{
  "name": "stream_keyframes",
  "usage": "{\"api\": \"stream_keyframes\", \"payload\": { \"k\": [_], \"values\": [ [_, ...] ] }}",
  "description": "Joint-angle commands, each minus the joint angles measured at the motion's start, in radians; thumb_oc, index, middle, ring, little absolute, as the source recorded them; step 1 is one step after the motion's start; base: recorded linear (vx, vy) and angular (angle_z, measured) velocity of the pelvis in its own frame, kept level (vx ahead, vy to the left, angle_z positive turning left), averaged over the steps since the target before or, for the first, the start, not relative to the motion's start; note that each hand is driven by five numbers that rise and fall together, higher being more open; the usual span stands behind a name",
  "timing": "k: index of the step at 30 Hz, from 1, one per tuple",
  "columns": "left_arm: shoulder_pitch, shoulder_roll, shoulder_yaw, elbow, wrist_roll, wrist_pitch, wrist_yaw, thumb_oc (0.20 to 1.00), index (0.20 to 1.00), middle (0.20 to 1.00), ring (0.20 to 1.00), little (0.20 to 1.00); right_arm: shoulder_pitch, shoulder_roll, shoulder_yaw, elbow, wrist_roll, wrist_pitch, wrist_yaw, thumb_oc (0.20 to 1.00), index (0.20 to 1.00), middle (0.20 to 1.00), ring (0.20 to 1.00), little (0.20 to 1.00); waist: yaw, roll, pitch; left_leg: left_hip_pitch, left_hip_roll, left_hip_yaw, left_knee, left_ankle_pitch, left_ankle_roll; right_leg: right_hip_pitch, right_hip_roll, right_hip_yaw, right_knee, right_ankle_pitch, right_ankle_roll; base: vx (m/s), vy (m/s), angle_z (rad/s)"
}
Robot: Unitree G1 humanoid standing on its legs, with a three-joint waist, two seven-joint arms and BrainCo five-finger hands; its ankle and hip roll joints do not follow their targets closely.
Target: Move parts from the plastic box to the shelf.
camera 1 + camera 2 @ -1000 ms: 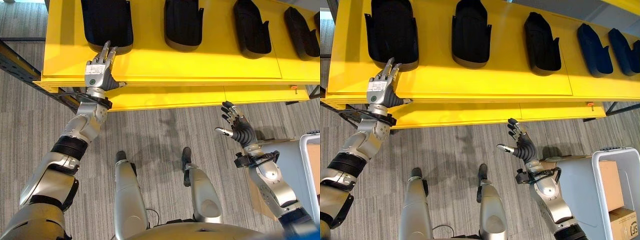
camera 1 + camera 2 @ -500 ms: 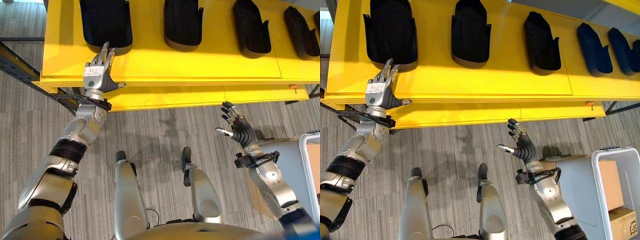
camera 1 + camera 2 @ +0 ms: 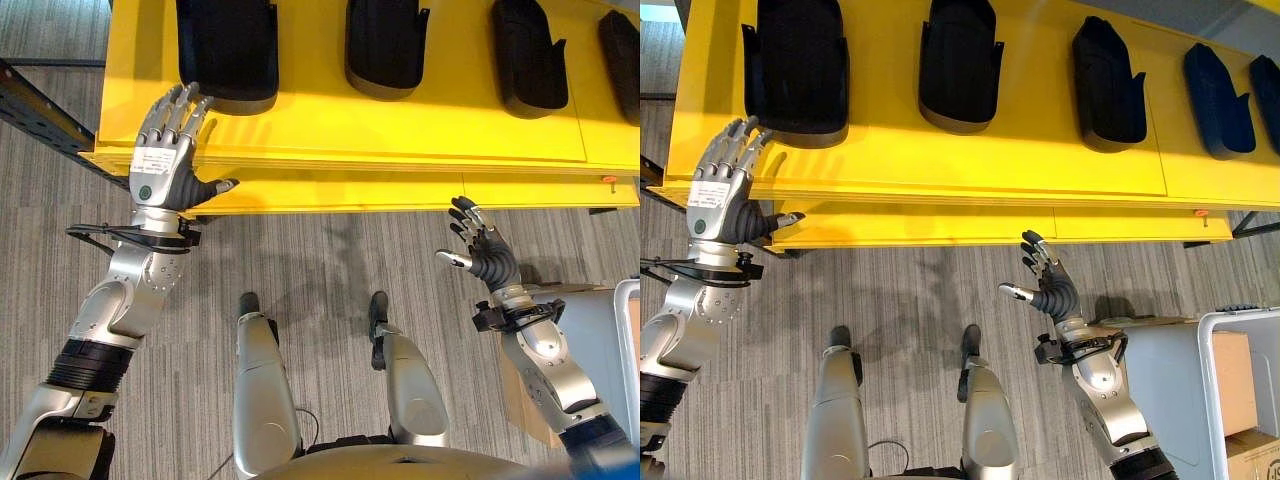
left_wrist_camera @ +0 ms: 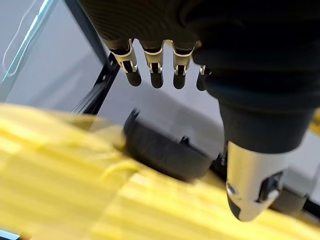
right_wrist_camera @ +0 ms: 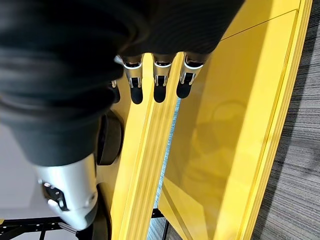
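Note:
Several black moulded parts lie in a row on the yellow shelf (image 3: 400, 130); the leftmost part (image 3: 225, 45) is at the shelf's left end, with more parts (image 3: 385, 45) to its right. My left hand (image 3: 160, 165) is open over the shelf's front left corner, fingertips just short of the leftmost part's near edge, holding nothing. The left wrist view shows its straight fingers (image 4: 156, 70) above that part (image 4: 165, 152). My right hand (image 3: 487, 258) hangs open and empty above the floor in front of the shelf, its fingers (image 5: 159, 85) straight.
The white plastic box (image 3: 1240, 314) stands on the floor at the lower right, with cardboard boxes (image 3: 1235, 380) inside. A dark metal frame (image 3: 40, 115) runs beside the shelf's left end. Grey striped carpet lies in front of the shelf.
The camera has shifted a little. My left hand has drawn back and to the left from the leftmost part's edge, fingers still spread. The right hand holds its place.

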Motion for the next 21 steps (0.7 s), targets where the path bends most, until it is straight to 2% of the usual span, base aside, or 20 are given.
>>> {"api": "stream_keyframes", "payload": {
  "k": [1, 10, 21],
  "values": [
    [0.026, 0.022, 0.019, -0.074, -0.004, -0.056, 0.039, 1.000, 1.000, 1.000, 1.000, 1.000, 0.014, -0.028, -0.067, -0.090, -0.009, -0.074, -0.014, 1.000, 1.000, 1.000, 1.000, 1.000, -0.001, 0.022, -0.041, 0.059, 0.006, 0.055, -0.165, 0.113, 0.011, 0.003, -0.046, 0.019, 0.141, -0.081, -0.007, 0.00, 0.000, 0.00],
    [0.025, 0.029, 0.006, -0.079, -0.023, -0.063, 0.032, 1.000, 1.000, 1.000, 1.000, 1.000, 0.007, -0.025, -0.060, -0.092, -0.008, -0.072, -0.017, 1.000, 1.000, 1.000, 1.000, 1.000, -0.002, 0.023, -0.044, 0.062, 0.007, 0.055, -0.166, 0.112, 0.013, 0.009, -0.046, 0.016, 0.140, -0.081, -0.006, 0.00, 0.000, 0.00],
    [0.027, -0.004, -0.100, 0.022, -0.016, -0.048, -0.029, 1.000, 1.000, 1.000, 1.000, 1.000, 0.004, -0.019, -0.059, -0.084, -0.021, -0.062, -0.026, 1.000, 1.000, 1.000, 1.000, 1.000, -0.003, 0.019, -0.034, 0.057, 0.003, 0.053, -0.160, 0.113, 0.017, 0.007, -0.047, 0.017, 0.141, -0.082, -0.006, 0.00, 0.000, 0.00]
  ]
}}
